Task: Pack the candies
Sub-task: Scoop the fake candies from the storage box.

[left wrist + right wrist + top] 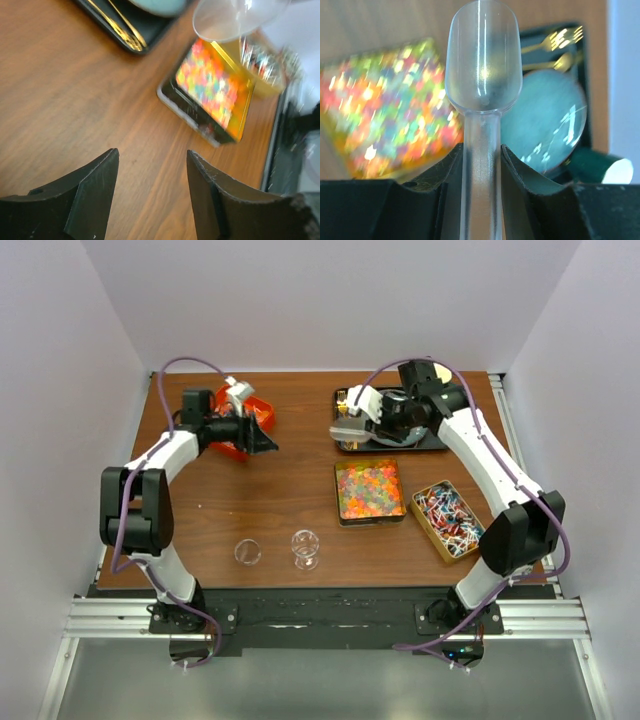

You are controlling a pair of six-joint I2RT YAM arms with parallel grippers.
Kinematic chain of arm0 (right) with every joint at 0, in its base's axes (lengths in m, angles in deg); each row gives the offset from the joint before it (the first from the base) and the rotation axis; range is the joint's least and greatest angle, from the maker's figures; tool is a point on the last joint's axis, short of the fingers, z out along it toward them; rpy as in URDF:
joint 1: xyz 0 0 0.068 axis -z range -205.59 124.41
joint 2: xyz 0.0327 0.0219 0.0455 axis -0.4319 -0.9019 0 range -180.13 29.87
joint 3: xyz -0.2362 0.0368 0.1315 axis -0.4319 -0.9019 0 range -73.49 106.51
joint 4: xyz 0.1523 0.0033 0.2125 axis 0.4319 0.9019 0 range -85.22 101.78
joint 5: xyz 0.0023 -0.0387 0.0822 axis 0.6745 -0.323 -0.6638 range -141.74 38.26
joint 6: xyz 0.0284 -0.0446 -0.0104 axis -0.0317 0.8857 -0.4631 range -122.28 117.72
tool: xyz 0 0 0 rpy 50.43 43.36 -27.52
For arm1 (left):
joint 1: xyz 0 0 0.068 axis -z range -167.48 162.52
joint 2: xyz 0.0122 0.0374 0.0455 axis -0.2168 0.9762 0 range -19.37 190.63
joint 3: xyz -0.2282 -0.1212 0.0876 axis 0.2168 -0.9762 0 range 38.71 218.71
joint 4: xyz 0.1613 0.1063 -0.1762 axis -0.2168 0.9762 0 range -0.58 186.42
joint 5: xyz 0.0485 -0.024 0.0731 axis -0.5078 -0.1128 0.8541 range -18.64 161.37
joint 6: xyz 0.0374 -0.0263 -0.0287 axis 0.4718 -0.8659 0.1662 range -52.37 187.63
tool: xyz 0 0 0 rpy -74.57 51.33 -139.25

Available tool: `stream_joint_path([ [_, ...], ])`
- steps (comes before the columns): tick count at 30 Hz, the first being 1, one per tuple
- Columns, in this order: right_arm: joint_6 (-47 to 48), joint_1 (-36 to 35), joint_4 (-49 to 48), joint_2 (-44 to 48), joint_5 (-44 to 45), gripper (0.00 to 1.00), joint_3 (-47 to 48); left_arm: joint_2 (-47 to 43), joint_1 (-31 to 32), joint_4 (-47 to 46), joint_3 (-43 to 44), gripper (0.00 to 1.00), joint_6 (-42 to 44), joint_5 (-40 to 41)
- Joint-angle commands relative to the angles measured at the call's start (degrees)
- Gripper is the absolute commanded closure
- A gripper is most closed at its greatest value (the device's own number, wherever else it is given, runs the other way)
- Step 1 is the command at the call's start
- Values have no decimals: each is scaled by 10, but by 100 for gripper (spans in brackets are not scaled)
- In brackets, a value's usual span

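Note:
Glossy mixed-colour gummy candies fill a square tin (369, 490), which also shows in the left wrist view (215, 90) and, blurred, in the right wrist view (385, 105). Red-blue-white wrapped candies lie in a gold tin (449, 518) to its right. My right gripper (368, 425) (481, 150) is shut on the handle of a clear plastic scoop (483, 60) and holds it above the black tray (425, 440); the scoop looks empty. My left gripper (270, 445) (152, 160) is open and empty over bare wood, left of the gummy tin.
The black tray holds a teal plate (545, 120) and gold cutlery (125, 30). A red-orange container (258, 412) sits under my left wrist. Two small clear cups (247, 553) (305, 548) stand near the front edge. White walls enclose the table.

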Motion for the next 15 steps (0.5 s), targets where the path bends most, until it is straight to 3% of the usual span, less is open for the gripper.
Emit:
stream_joint_path([
  [1,103,26,209,-1,33,100,55,-32,64,98,-1,40,206,49],
  [4,155,26,283,-27,72,100,78,-26,85,82,-23,43,205,48],
  [9,226,26,295,-42,147,100,77,-28,119,50,-52,43,198,35],
  [15,292,15,301,-72,204,100,105,-51,155,-98,-148,37,169,52],
])
